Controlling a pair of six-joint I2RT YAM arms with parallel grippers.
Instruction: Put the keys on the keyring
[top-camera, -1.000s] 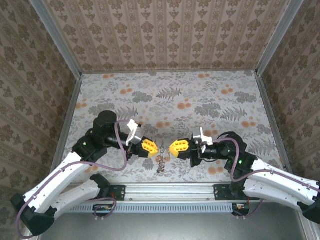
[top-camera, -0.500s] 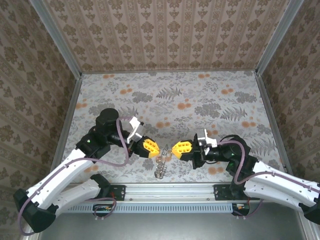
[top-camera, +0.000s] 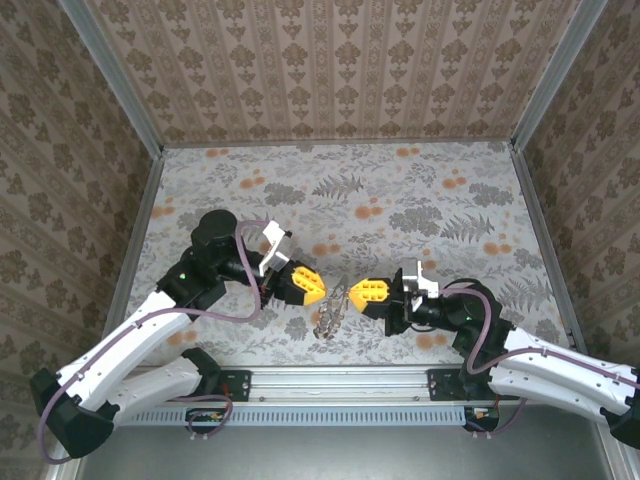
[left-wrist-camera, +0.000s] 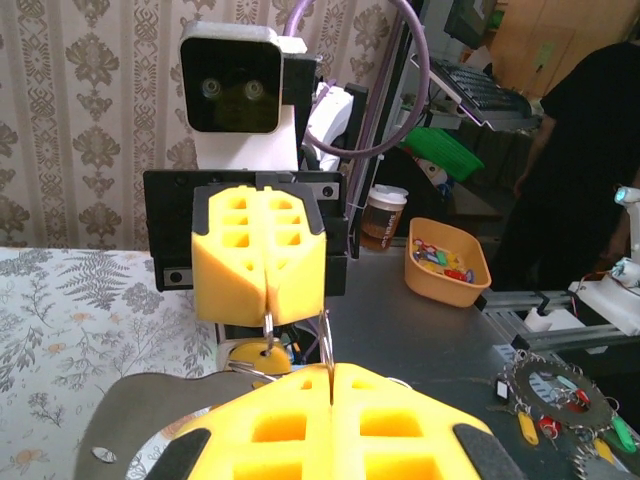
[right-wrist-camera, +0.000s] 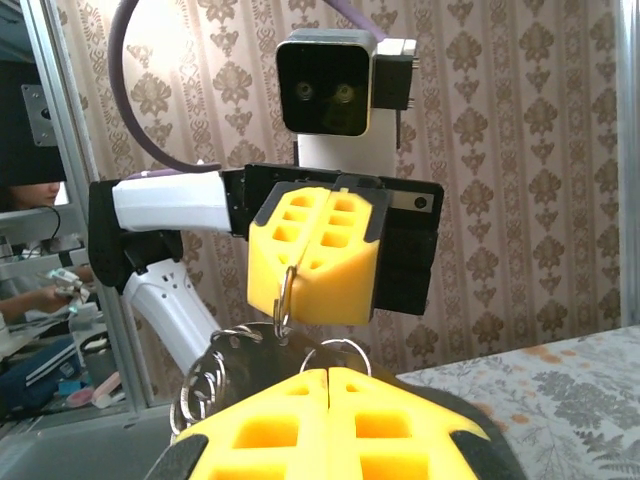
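Note:
My left gripper (top-camera: 320, 291) and right gripper (top-camera: 353, 293) face each other tip to tip above the near part of the table. The keys (top-camera: 331, 314), a small silvery cluster, hang slanted between and below them. In the left wrist view my left gripper (left-wrist-camera: 330, 368) is shut on a thin metal ring (left-wrist-camera: 327, 340) seen edge-on. Opposite, the right gripper (left-wrist-camera: 267, 312) pinches another ring (left-wrist-camera: 268, 328). In the right wrist view the left gripper is shut on a round ring (right-wrist-camera: 336, 352), and several linked rings (right-wrist-camera: 205, 385) dangle at the left. I cannot tell which ring is the keyring.
The floral table (top-camera: 400, 200) stretches away behind the grippers, closed in by patterned walls. A metal rail (top-camera: 330, 385) runs along the near edge by the arm bases. Beyond the table stand an orange tub (left-wrist-camera: 447, 262) and a paper cup (left-wrist-camera: 383, 215).
Both grippers have shifted a little to the right and the left wrist has turned. The metal cluster has swung from hanging straight to slanting up toward the right gripper.

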